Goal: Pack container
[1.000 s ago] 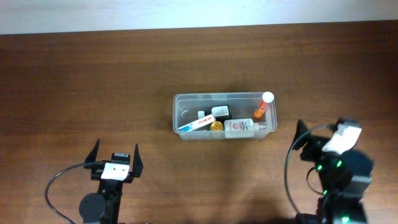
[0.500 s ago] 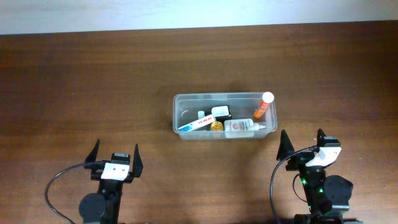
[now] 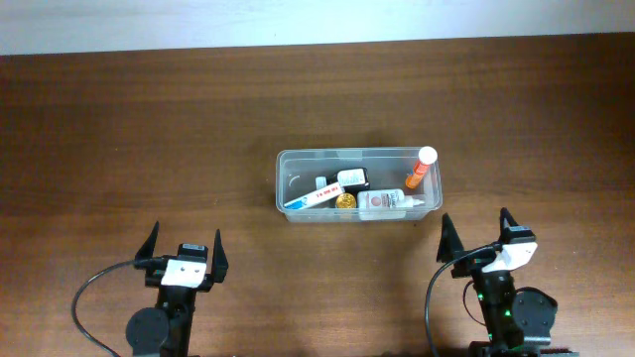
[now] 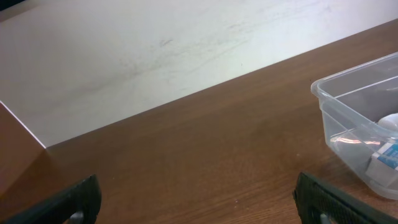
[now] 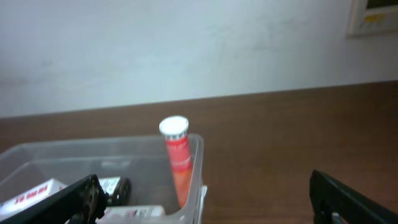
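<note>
The clear container [image 3: 283,183] sits at the table's middle. It holds an orange tube with a white cap [image 3: 421,169], a white bottle [image 3: 389,202], a white box with red print [image 3: 316,194], a black item [image 3: 353,179] and a gold cap [image 3: 344,200]. My left gripper [image 3: 185,246] is open and empty near the front left. My right gripper [image 3: 476,233] is open and empty, in front of the container's right end. The container [image 5: 200,155] and orange tube [image 5: 177,158] show in the right wrist view. The container's corner [image 4: 329,102] shows in the left wrist view.
The brown wooden table [image 3: 149,129] runs to a white wall at the back [image 3: 298,20]. Black cables loop beside each arm base at the front edge.
My right arm has drawn back and to the left, still moving well above the table at the front right with its fingers open. The left arm has not moved. The container's contents are unchanged.
</note>
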{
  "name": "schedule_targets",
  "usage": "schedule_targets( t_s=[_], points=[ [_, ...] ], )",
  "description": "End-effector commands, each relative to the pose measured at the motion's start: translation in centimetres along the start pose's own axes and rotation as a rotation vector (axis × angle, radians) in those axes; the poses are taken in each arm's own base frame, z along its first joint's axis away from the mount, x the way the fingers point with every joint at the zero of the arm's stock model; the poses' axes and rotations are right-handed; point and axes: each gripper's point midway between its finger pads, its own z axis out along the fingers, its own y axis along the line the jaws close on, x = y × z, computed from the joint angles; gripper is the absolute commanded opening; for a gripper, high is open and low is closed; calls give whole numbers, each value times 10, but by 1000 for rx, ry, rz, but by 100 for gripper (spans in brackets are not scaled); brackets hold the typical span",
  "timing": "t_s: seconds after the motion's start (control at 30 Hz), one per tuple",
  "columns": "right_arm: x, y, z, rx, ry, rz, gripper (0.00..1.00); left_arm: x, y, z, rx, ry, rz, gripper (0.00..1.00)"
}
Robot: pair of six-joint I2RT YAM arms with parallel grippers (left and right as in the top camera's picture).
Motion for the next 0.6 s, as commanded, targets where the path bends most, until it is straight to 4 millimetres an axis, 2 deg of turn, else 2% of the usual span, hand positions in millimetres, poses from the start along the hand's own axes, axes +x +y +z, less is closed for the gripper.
schedule_targets(
  t_s=[0.0,0.13,0.57],
  points=[
    [11,14,1,-69,25,-74,98,0,-1,0,6,-5,11,99],
    [13,22,1,-101,26,-131,98,0,-1,0,6,-5,11,99],
    [13,20,1,-91,29,-130,98,0,-1,0,6,-5,11,99]
  ],
)
